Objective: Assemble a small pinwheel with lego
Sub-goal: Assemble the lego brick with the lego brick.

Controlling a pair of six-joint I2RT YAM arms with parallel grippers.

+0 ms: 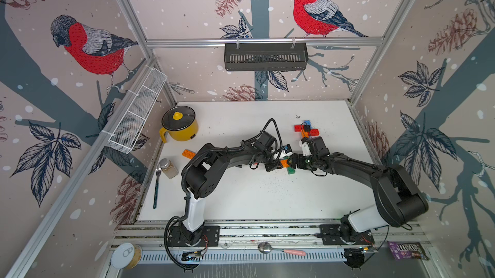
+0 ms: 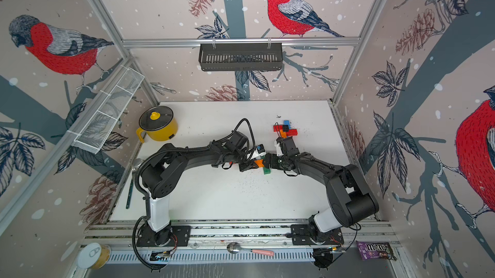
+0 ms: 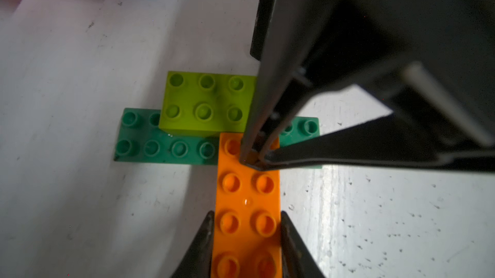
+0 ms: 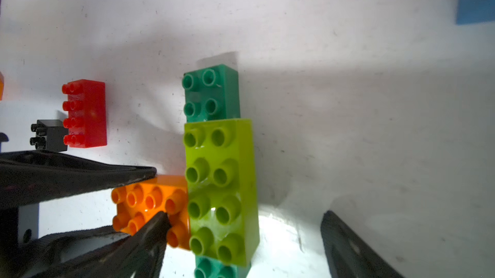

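The step in hand is looking like the seating of a pinwheel blade. The left end effector (image 3: 247, 216) is holding the orange brick (image 3: 247, 183) with its far end lying across the dark green brick (image 3: 166, 150). That green brick is resting near the middle of the tabletop (image 1: 241, 199), with the lime brick (image 3: 203, 99) sitting on top of it.

Doing this well is meaning keeping the orange brick level, square to the green one and snug against the lime brick's side. The studs are needing to line up before any push goes straight down, since pressing at a tilt is likely to skid the loose stack.

The left end effector is pinching the orange brick by its long sides. The right end effector (image 1: 292, 161) is standing spread wide and gripping nothing. One of its fingers (image 3: 270, 97) is reaching down at the orange brick's far end and seems to be touching it, while the other is hanging clear of the lime brick.
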